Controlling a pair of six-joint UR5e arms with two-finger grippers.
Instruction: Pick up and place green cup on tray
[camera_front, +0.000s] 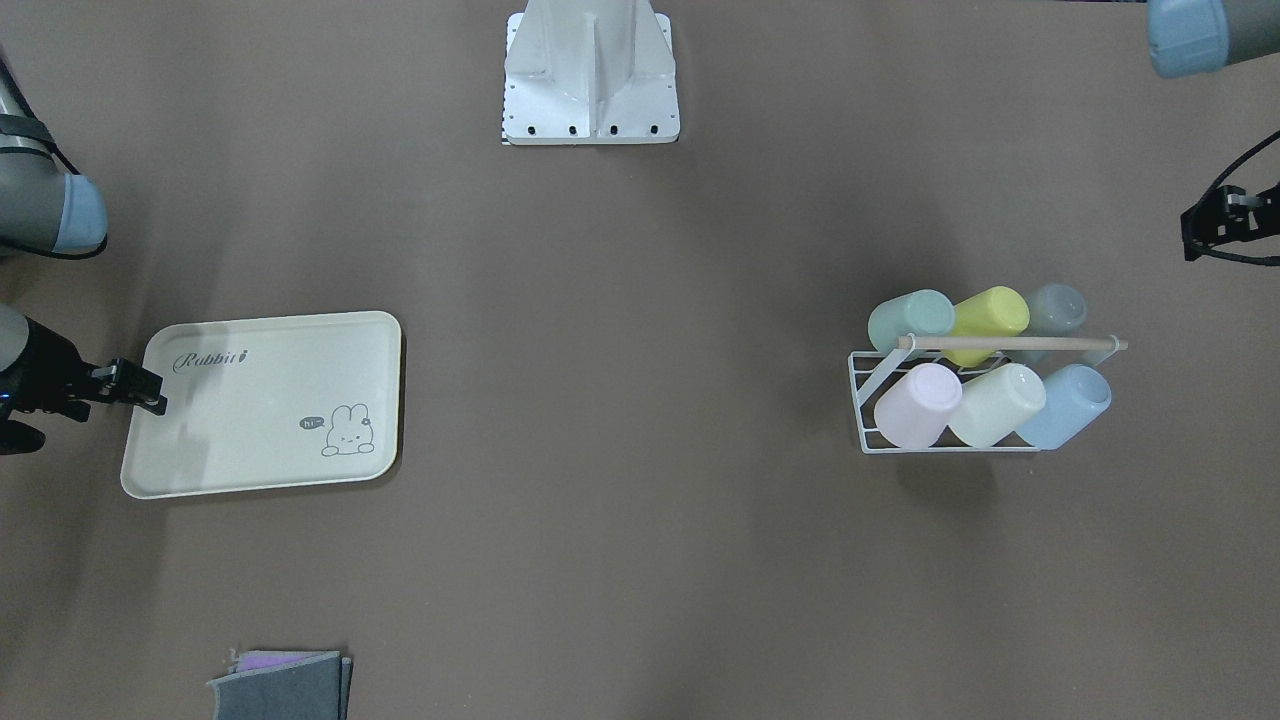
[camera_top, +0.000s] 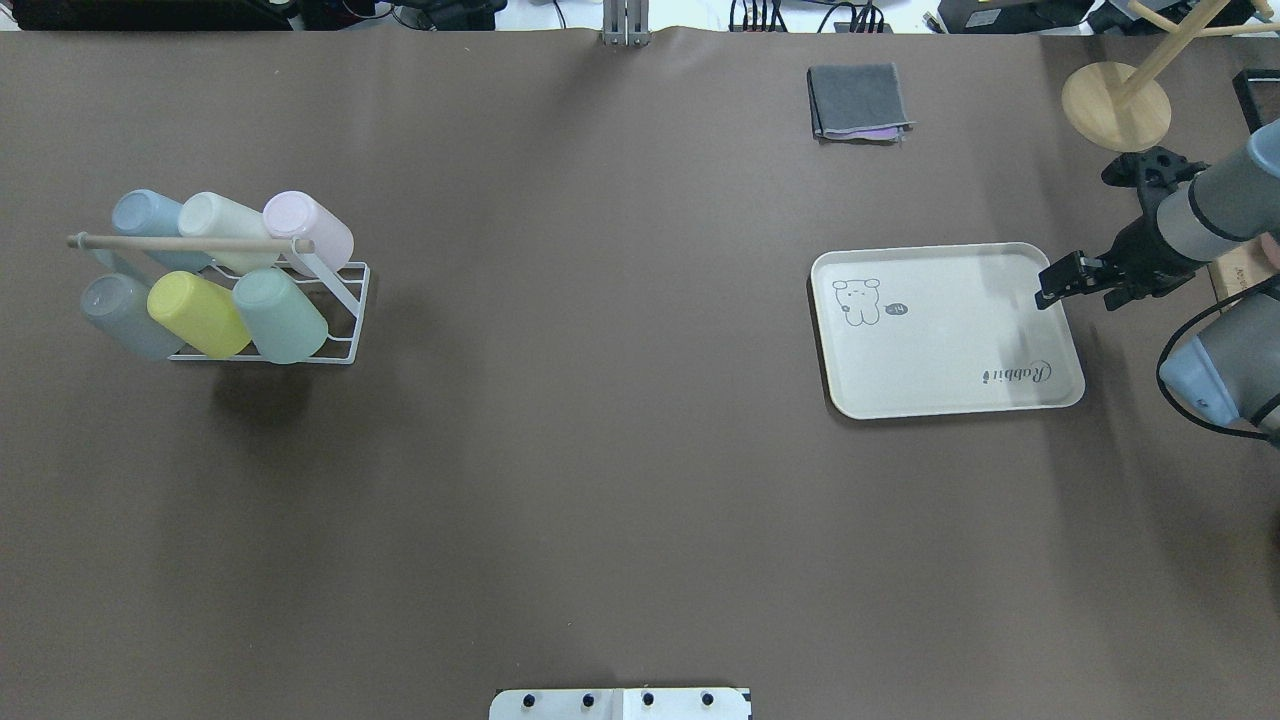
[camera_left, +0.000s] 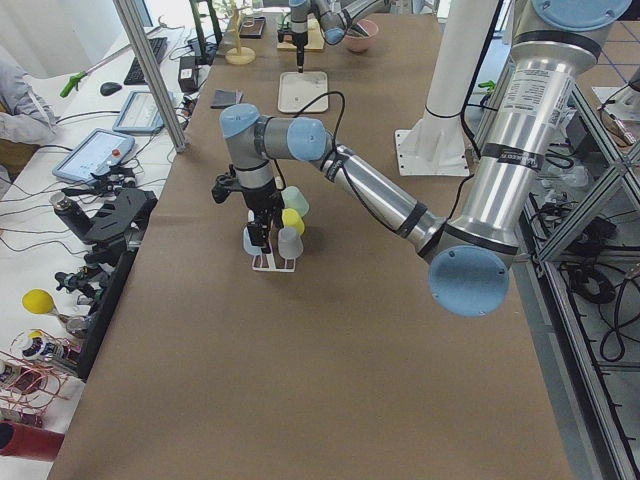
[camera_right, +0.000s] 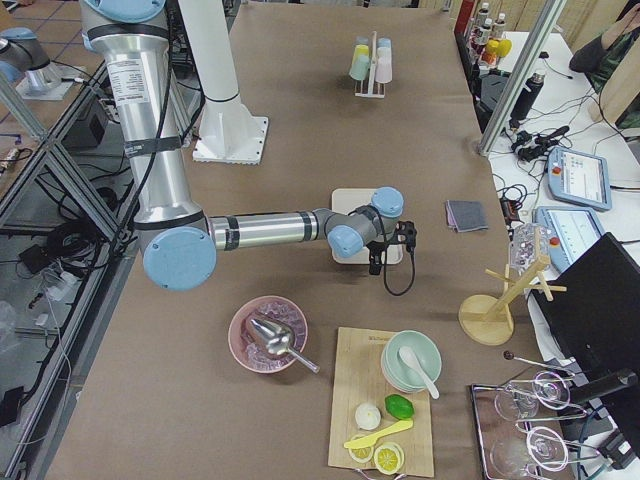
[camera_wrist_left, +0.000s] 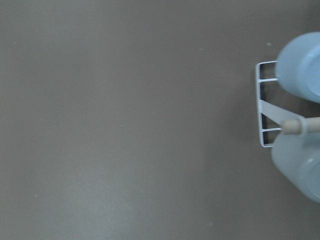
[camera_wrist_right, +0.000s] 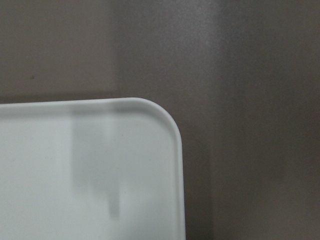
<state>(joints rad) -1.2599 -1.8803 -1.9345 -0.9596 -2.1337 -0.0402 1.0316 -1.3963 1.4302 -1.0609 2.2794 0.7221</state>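
L gripper (camera_left: 262, 238) hangs off rack (camera_top: 361, 310) end; jaw gap: wide open. Same for R gripper (camera_top: 1060, 280), over tray (camera_top: 950, 350) corner. Green cup (camera_top: 280, 315) racked at far end from L jaws, touching yellow cup (camera_top: 198, 313). My worry: reach-in knocks neighbours.

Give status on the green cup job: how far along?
Done: nothing yet. The green cup sits in the rack, and the tray holds nothing. In hand: the right gripper hangs at the tray's corner, carrying nothing. Left: grasp the cup, lift it out, carry it across, set it on the tray.
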